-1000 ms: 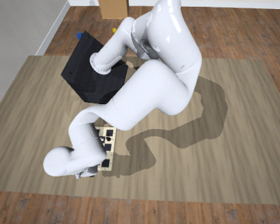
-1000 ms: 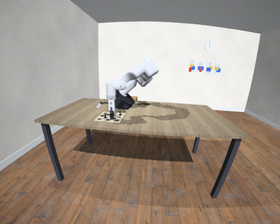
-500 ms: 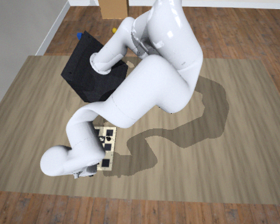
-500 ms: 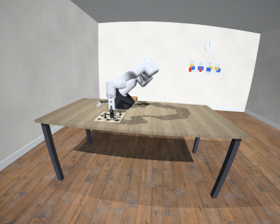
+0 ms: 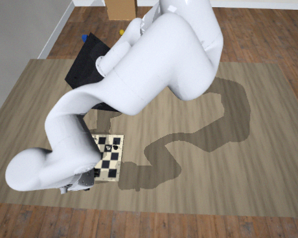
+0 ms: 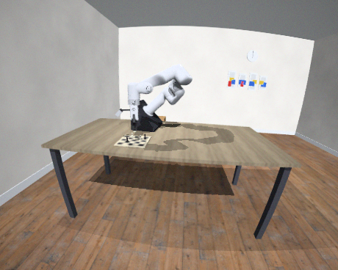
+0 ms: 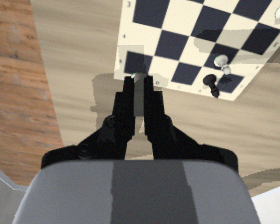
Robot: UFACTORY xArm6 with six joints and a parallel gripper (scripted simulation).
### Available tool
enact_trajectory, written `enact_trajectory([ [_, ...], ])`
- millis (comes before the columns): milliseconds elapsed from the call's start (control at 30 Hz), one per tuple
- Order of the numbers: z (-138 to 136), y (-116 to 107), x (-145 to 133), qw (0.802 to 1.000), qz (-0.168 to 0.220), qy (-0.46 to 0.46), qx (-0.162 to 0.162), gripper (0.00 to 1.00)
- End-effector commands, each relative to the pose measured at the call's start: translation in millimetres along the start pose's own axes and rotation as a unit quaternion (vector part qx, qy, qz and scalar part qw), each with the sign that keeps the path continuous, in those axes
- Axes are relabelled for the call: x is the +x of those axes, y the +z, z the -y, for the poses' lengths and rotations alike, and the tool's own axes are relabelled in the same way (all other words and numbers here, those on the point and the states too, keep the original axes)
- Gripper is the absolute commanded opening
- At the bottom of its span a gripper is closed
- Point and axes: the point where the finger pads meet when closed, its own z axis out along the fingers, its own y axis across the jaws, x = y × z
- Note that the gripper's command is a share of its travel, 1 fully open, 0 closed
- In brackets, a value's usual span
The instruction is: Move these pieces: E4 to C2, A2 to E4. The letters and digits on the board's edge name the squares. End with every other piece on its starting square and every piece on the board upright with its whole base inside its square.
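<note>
A small chessboard (image 5: 120, 162) (image 6: 120, 142) (image 7: 141, 40) lies on the table near its left end. My gripper (image 7: 139, 89) (image 6: 134, 127) is shut on a pale chess piece (image 7: 139, 97). It holds the piece above the board's corner, over the dark square by the edge digits. A white pawn (image 7: 221, 62) and a black pawn (image 7: 212, 84) stand upright on neighbouring squares near the board's lower edge in the wrist view. In the overhead view the arm hides the gripper and the left part of the board; two pieces (image 5: 108, 147) (image 5: 115, 147) show there.
The black robot base (image 5: 85, 68) (image 6: 148, 122) stands just behind the board. The wooden table (image 6: 220, 147) stretches far to the right. A cardboard box (image 5: 121, 10) and small blue (image 5: 84, 37) and yellow (image 5: 121, 32) things lie on the floor beyond.
</note>
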Motion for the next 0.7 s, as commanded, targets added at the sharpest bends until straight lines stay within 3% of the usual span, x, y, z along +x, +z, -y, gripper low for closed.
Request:
enact_trajectory([
  [0, 0.3, -6.4, -0.2, 1.000, 0.000, 0.000, 0.000, 0.00],
  [400, -0.2, -6.5, 0.1, 1.000, 0.000, -0.004, 0.000, 0.00],
  [667, -9.8, -6.9, 6.8, 0.997, 0.000, -0.073, 0.000, 0.00],
])
